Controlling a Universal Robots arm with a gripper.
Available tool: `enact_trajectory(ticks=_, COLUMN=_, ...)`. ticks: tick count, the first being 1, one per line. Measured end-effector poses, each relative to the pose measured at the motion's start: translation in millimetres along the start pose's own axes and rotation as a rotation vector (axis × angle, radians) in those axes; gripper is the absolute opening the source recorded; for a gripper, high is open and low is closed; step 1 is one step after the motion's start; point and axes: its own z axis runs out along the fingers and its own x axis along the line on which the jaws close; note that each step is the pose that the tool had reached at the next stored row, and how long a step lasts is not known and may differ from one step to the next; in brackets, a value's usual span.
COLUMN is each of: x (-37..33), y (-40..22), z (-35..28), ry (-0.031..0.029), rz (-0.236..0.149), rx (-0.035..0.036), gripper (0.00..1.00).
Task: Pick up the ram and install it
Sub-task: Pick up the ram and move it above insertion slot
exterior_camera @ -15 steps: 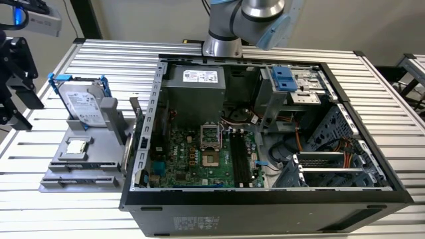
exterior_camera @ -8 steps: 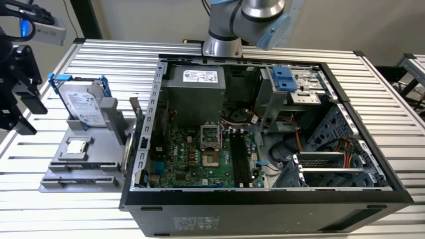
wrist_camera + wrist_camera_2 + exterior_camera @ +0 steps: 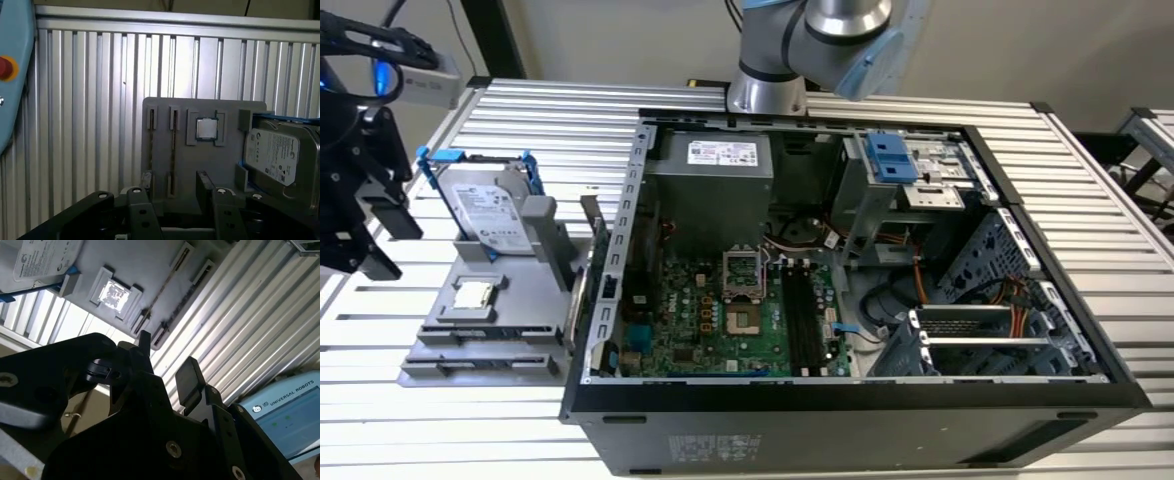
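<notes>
Fingers (image 3: 141,212) of the black gripper (image 3: 174,184) are spread apart with nothing between them, above the flat grey plastic holder (image 3: 200,165). The ram (image 3: 173,145), a thin circuit-board stick seen edge-on, stands in that holder's slots, just beside the square silver processor chip (image 3: 206,128). The holder rests on the ribbed aluminium bench (image 3: 520,110), beside the open black computer case (image 3: 854,420).
</notes>
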Motion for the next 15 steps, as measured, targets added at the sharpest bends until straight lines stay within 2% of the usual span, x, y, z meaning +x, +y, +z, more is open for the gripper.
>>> enact_trajectory(ticks=7, x=0.6, y=-0.3, z=10.6, ry=0.0001, rz=0.0, rx=0.0, gripper=1.0)
enact_trajectory(ticks=15, x=9.3, y=0.0, z=20.2, ry=0.0, rz=0.0, rx=0.0002, gripper=1.0)
